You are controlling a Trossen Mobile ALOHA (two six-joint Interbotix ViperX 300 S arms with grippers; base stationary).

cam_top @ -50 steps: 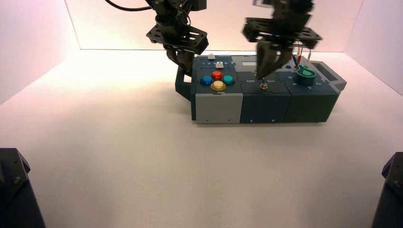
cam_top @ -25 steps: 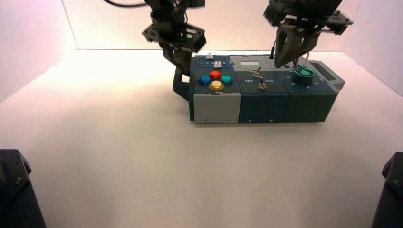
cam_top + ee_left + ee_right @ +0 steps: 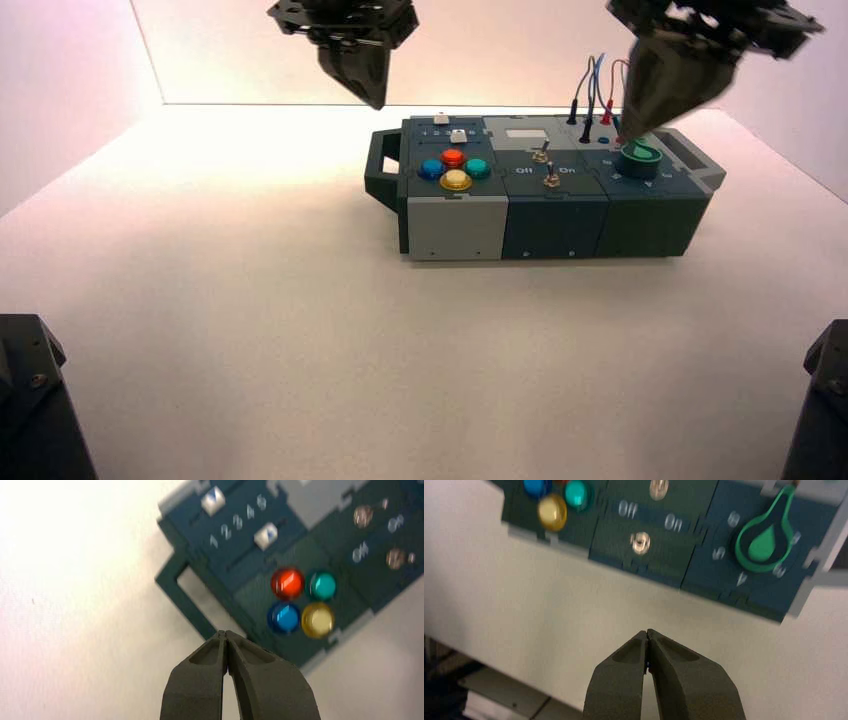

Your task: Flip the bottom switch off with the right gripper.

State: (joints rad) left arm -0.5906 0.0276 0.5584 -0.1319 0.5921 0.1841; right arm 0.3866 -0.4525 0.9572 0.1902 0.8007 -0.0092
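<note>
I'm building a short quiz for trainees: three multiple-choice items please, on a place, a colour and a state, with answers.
1. Where is the bottom switch?
A) Among the round buttons
B) On the dark panel lettered Off and On
C) Beside the sliders

2. What colour is the knob?
A) Green
B) Red
C) White

3. How are the right end effector's fingers?
A) Wide apart
B) Around the knob
C) Shut

1 B: the bottom switch sits by that lettering.
2 A: the knob shows green.
3 C: the right end effector's fingertips meet.
</note>
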